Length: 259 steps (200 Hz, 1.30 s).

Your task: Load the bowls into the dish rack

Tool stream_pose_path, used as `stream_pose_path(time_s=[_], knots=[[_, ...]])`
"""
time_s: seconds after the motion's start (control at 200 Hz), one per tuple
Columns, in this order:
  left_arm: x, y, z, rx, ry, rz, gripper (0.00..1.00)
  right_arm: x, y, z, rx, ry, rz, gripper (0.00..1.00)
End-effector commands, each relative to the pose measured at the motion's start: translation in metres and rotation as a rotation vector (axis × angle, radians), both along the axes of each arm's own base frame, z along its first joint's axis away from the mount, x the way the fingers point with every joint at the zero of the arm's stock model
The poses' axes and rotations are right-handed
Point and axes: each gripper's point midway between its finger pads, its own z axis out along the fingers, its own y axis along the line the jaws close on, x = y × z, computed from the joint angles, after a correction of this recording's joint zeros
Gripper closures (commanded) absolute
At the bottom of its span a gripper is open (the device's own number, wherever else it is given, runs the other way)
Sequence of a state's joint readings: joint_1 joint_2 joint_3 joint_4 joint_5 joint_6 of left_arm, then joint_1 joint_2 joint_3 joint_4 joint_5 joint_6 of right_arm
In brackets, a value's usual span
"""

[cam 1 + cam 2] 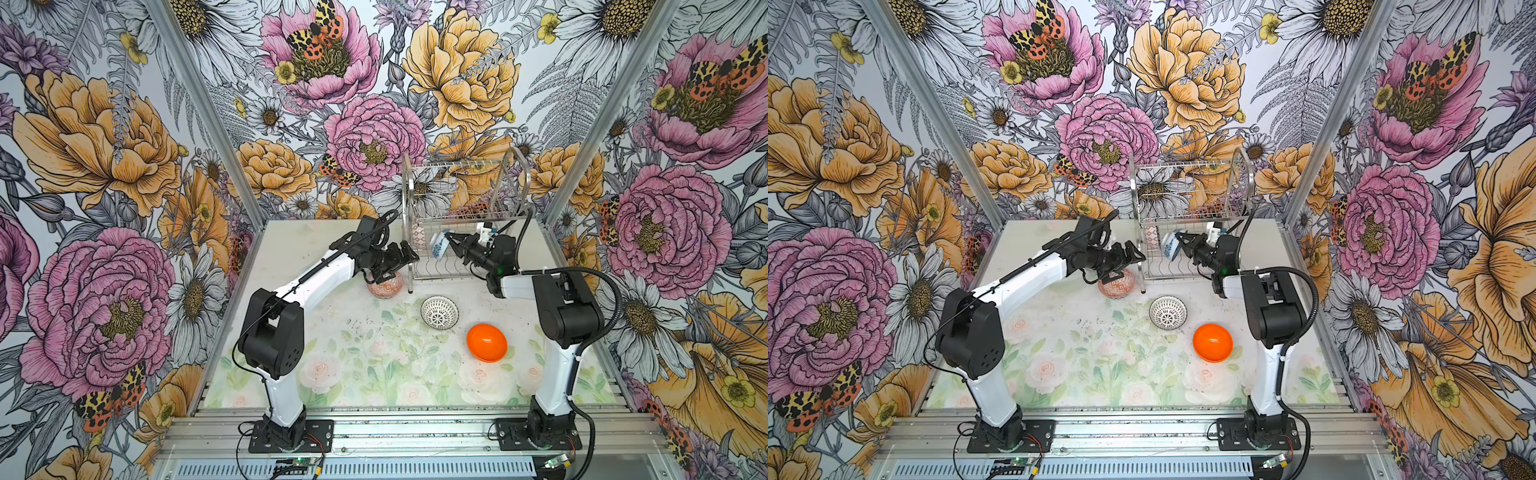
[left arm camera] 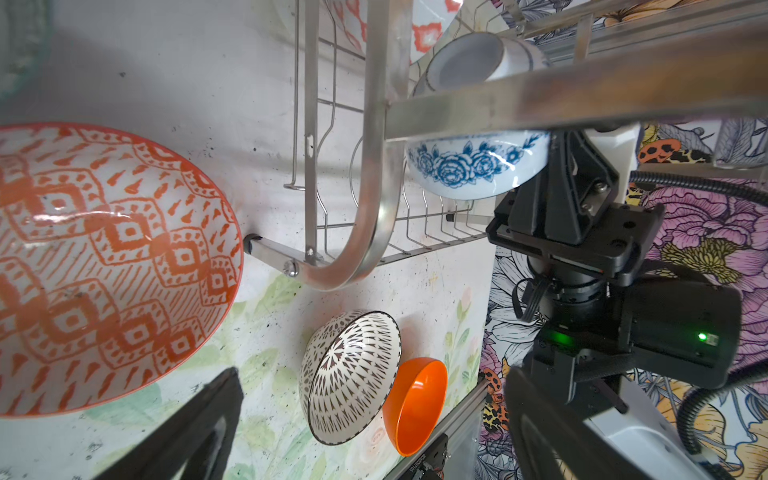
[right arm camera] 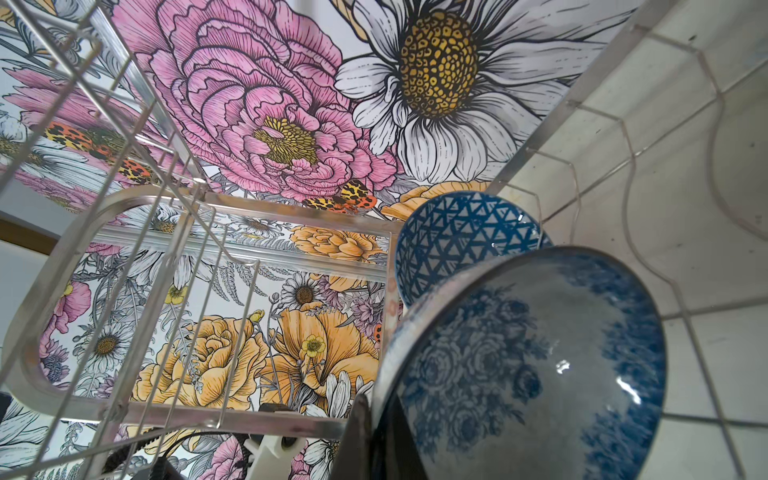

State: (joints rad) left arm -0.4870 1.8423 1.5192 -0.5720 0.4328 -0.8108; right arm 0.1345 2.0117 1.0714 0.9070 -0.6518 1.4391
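The steel dish rack (image 1: 465,216) (image 1: 1192,216) stands at the back of the table. My right gripper (image 1: 451,243) (image 1: 1181,243) (image 3: 374,424) is shut on the rim of a blue floral bowl (image 1: 439,246) (image 1: 1170,245) (image 3: 532,365), held on edge inside the lower tier. Behind it stands a blue triangle-patterned bowl (image 3: 461,237). An orange-white bowl (image 1: 417,237) stands at the rack's left end. My left gripper (image 1: 405,257) (image 1: 1131,257) (image 2: 376,382) is open just above another orange-white bowl (image 1: 386,286) (image 2: 104,257) on the table, holding nothing.
A black-and-white lattice bowl (image 1: 439,312) (image 1: 1168,312) (image 2: 349,374) and a plain orange bowl (image 1: 486,341) (image 1: 1212,342) (image 2: 415,403) sit upright on the floral mat in front of the rack. Patterned walls close in both sides and the back.
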Motion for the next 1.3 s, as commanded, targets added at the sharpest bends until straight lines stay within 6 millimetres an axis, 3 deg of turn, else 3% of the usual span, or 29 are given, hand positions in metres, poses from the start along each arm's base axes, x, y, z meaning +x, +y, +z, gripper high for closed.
stream_pose_path(time_s=[0.0, 0.17, 0.44, 0.866, 1.141, 1.291], knots=[[0.012, 0.0, -0.008, 0.044, -0.024, 0.015, 0.01, 0.003, 0.001, 0.033, 0.011, -0.082, -0.022, 1.0], [0.026, 0.0, -0.02, 0.097, -0.047, 0.025, 0.02, 0.005, 0.0, 0.037, 0.024, -0.079, -0.035, 1.0], [0.044, -0.005, -0.028, 0.149, -0.08, 0.048, 0.16, 0.016, 0.001, 0.042, 0.029, -0.078, -0.043, 1.0], [0.047, -0.015, -0.037, 0.175, -0.083, 0.044, 0.36, 0.033, -0.002, 0.033, 0.047, -0.026, -0.104, 1.0], [0.043, -0.012, -0.056, 0.221, -0.037, 0.035, 0.53, 0.042, 0.005, 0.036, 0.041, -0.022, -0.101, 1.0], [0.041, -0.01, -0.061, 0.239, -0.031, 0.038, 0.54, 0.042, 0.005, 0.031, 0.02, -0.004, -0.119, 1.0]])
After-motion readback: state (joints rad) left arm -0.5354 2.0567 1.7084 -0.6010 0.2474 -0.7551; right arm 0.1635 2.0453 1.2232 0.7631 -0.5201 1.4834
